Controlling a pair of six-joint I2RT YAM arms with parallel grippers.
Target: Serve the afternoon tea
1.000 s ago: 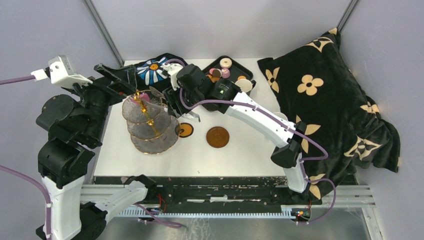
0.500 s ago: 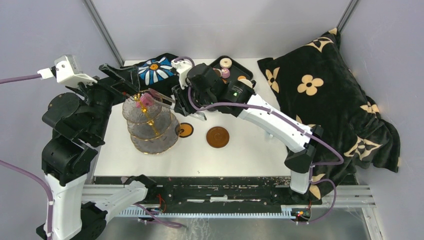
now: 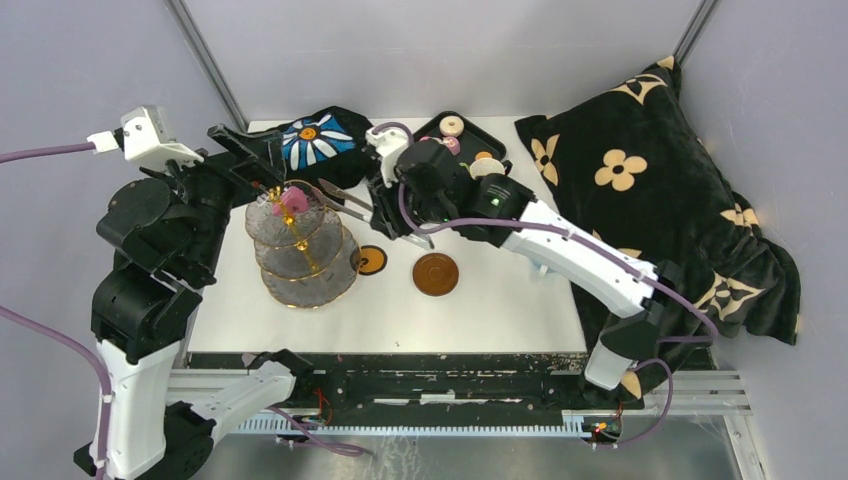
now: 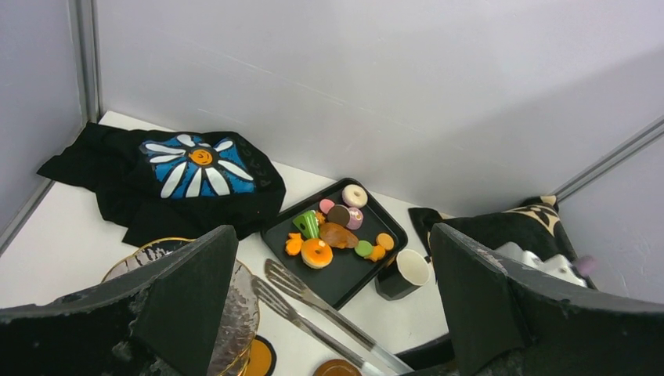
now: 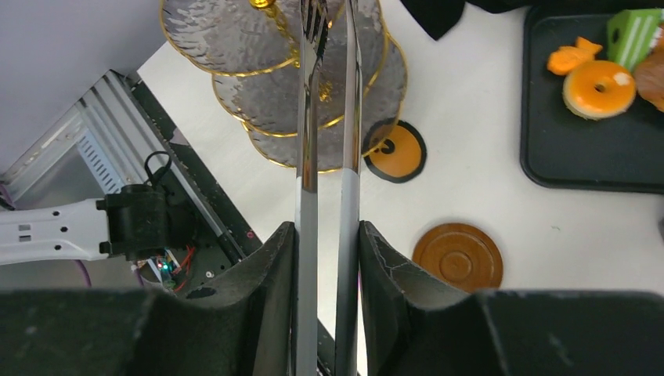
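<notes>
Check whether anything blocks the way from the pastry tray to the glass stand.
Nothing visible does. Only open table lies between the black tray and the three-tier glass stand, crossed by the tongs held in the right gripper. The flower cloth lies behind that line, and the dark cup stands beyond the tray.

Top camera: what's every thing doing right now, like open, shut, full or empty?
Three-tier glass stand: upright, one pink pastry on its top tier.
Tongs: held, empty.
Right gripper: shut on tongs.
Left gripper: open, empty.
Black tray: holding toy pastries.
Dark cup: upright.
Brown saucer: bare.
</notes>
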